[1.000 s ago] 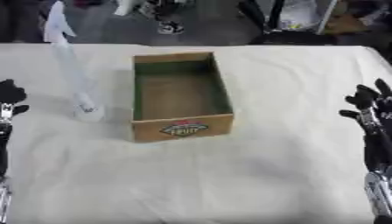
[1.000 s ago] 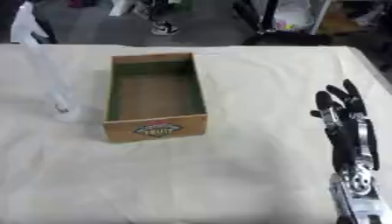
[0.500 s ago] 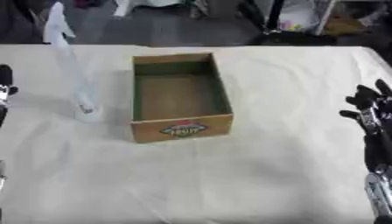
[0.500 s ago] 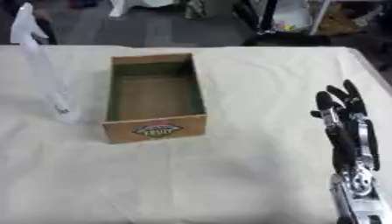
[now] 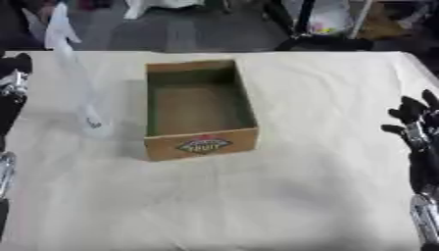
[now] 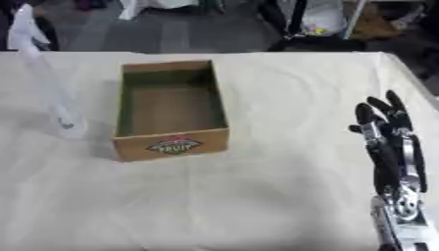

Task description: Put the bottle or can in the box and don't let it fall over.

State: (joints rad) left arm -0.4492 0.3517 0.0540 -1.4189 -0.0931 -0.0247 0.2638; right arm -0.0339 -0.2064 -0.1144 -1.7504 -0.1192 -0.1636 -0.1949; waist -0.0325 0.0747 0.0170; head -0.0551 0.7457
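Blurring spray bottle [image 5: 75, 73]; left hand [image 5: 13, 78] cut off.

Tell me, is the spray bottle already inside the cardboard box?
No, the spray bottle stands upright on the table, left of the cardboard box, which holds nothing.

Tall clear spray bottle [image 5: 75, 73] standing upright at 9 o'clock of the open, empty cardboard box [image 5: 197, 110], just beside it.
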